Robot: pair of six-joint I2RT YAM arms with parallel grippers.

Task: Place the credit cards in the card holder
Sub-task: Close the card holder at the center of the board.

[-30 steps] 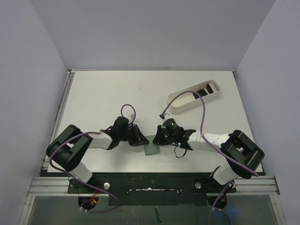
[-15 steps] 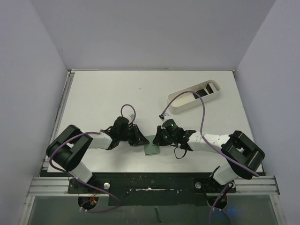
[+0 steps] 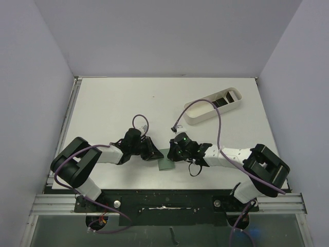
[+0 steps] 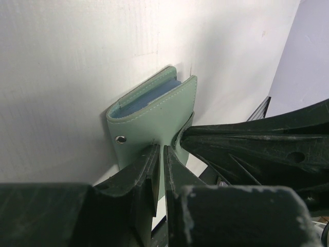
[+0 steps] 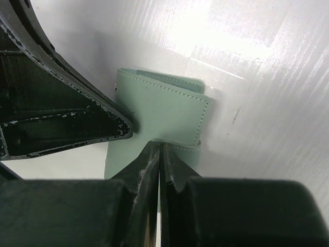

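The holder (image 3: 165, 164) lies on the table (image 3: 113, 103) near the front edge, between both arms, with its blue pockets showing. The left jaws are clamped on its upper flap, beside the snap (image 4: 121, 139). The right jaws are pressed together at its opposite edge; whether they pinch leather is unclear. Black cards (image 3: 224, 98) sit in the white tray (image 3: 198, 119), close together.

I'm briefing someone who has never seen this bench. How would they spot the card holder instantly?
On the white table, look mid-front, where the left gripper and right gripper meet. Both pinch the card holder: small, flat, pale green with a snap stud, unlike the long white tray at the far right.
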